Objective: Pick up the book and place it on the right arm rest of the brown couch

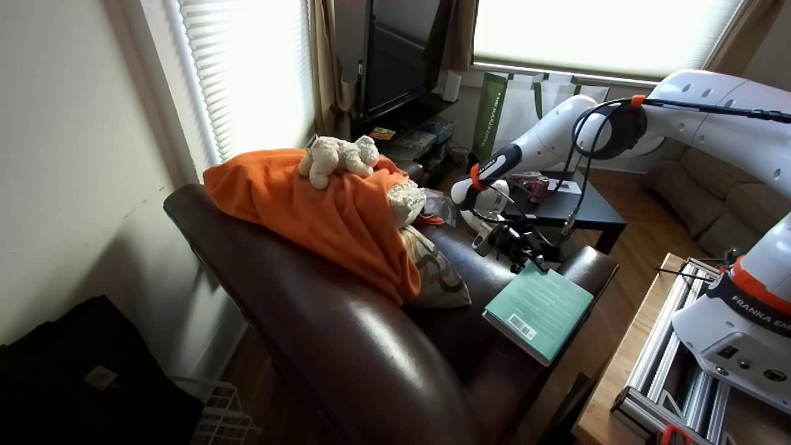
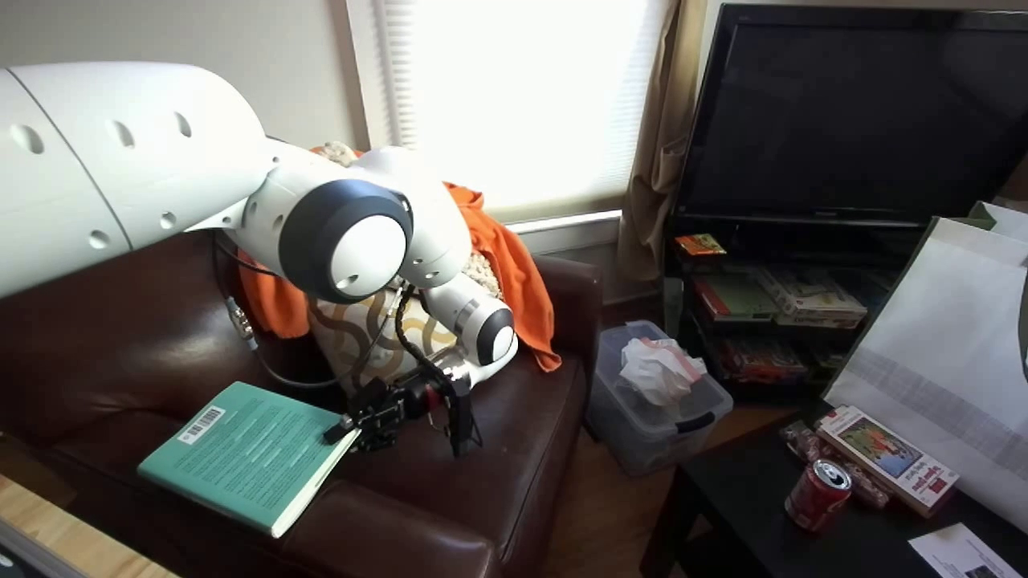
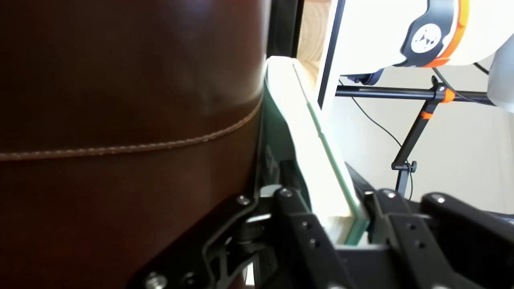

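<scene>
The teal-green book (image 1: 541, 309) lies back cover up over the right arm rest (image 1: 587, 269) of the brown couch (image 1: 334, 321). It also shows in an exterior view (image 2: 249, 453), beside the bare front part of the arm rest (image 2: 393, 534). My gripper (image 1: 530, 267) holds the book at one edge; it also shows in an exterior view (image 2: 344, 432). In the wrist view, the book (image 3: 317, 160) stands between the fingers (image 3: 323, 176), with one finger between the book and the leather. The book's far end is close to the leather; contact is unclear. The lower fingertip is hidden in the exterior views.
An orange blanket (image 1: 321, 228), a white plush toy (image 1: 340, 157) and a patterned pillow (image 1: 435, 272) are on the couch. A black table (image 2: 747, 514) with a soda can (image 2: 817, 494) stands nearby. The robot's wooden base table (image 1: 618, 377) is close beside the arm rest.
</scene>
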{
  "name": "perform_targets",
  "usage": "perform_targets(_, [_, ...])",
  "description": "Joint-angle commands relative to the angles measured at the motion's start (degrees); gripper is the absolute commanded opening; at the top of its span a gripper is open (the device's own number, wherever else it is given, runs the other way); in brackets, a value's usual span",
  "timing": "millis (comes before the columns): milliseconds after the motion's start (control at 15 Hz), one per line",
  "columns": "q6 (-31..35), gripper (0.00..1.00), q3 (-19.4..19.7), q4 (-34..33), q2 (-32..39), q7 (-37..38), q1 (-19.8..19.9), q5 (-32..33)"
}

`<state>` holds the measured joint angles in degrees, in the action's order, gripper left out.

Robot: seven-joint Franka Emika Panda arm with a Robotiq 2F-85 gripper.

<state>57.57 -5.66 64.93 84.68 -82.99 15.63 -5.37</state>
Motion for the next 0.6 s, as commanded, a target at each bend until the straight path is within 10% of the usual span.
perform_targets(0, [0.67, 0.07, -0.24, 5.39, -2.93, -2.81, -0.17, 2.35])
perform_targets(200, [0.84, 0.07, -0.46, 6.31, -3.63, -2.17, 0.49, 1.10])
perform_targets(267, [0.37, 0.30, -0.09, 2.42, -0.76, -0.91, -0.29, 1.32])
perform_targets(400, [0.40, 0.30, -0.09, 2.69, -1.18, -0.94, -0.26, 1.31])
perform_targets(467, [0.41, 0.07, -0.08, 2.72, -1.35, -0.95, -0.23, 1.30])
perform_targets(533, [1.16, 0.07, -0.14, 3.74, -2.07, -0.95, -0.40, 1.36])
